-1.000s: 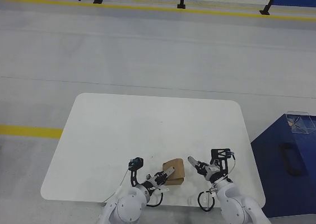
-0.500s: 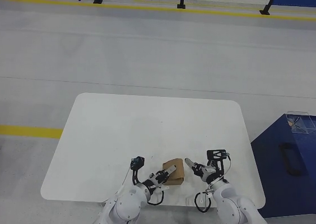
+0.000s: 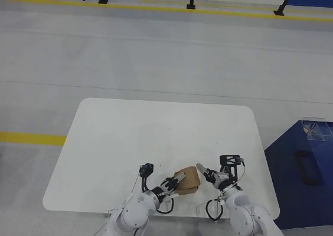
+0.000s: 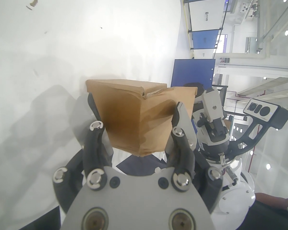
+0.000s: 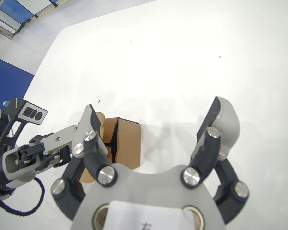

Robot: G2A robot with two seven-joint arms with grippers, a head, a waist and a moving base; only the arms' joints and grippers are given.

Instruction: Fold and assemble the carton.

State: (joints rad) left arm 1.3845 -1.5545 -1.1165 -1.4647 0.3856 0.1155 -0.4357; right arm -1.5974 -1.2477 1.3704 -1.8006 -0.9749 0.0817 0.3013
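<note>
A small brown carton (image 3: 188, 179) stands near the front edge of the white table (image 3: 154, 135), tilted, with a torn seam at its upper corner (image 4: 144, 94). My left gripper (image 3: 172, 184) is shut on the carton (image 4: 136, 120), one finger on each side wall. My right gripper (image 3: 205, 173) stands open just right of the carton (image 5: 124, 142). One of its fingertips (image 5: 91, 116) lies close to the carton's open end. The other fingertip (image 5: 220, 111) is over bare table.
A blue cabinet (image 3: 308, 171) with a clear box (image 3: 317, 127) on it stands off the table's right side. A small scrap (image 4: 33, 1) lies farther out on the table. The table's front edge is close behind both grippers.
My left gripper has pushed to the right, and the carton has shifted right and tipped up with it. My right gripper has edged slightly closer to the carton.
</note>
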